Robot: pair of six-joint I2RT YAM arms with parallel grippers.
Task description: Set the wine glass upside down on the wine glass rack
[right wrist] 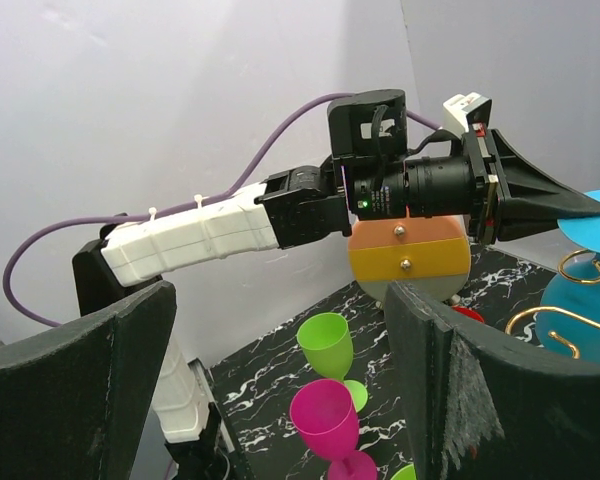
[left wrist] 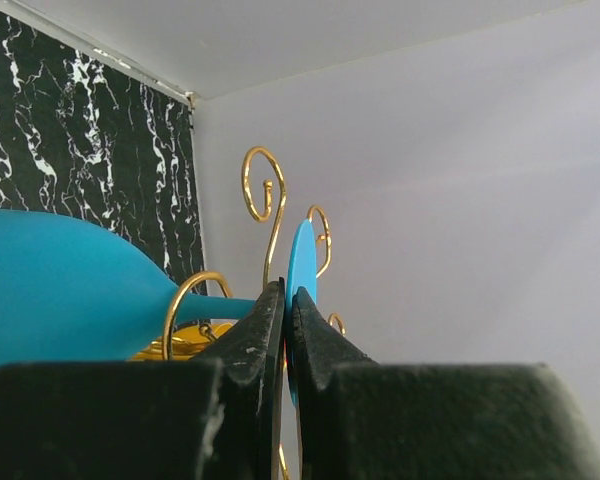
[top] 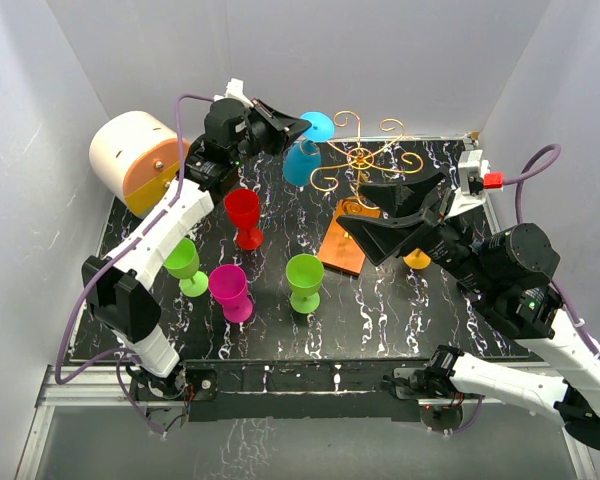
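The blue wine glass (top: 302, 160) is held upside down at the left arm of the gold wire rack (top: 368, 155), which stands on an orange-brown base (top: 344, 240). My left gripper (top: 305, 125) is shut on the glass's round foot (left wrist: 302, 262). In the left wrist view my gripper (left wrist: 288, 297) pinches the foot edge-on, the bowl (left wrist: 60, 290) lies to the left, and a gold loop (left wrist: 183, 300) curls around the stem. My right gripper (top: 352, 208) is open and empty above the rack's base. It is also seen in the right wrist view (right wrist: 280, 295).
A cream-and-orange cylinder (top: 138, 160) stands back left. A red glass (top: 244, 215), two green glasses (top: 185, 262) (top: 304, 278) and a magenta glass (top: 230, 290) stand on the black marbled table (top: 380, 310). A yellow-orange glass (top: 417, 260) sits under my right arm. Walls close in on three sides.
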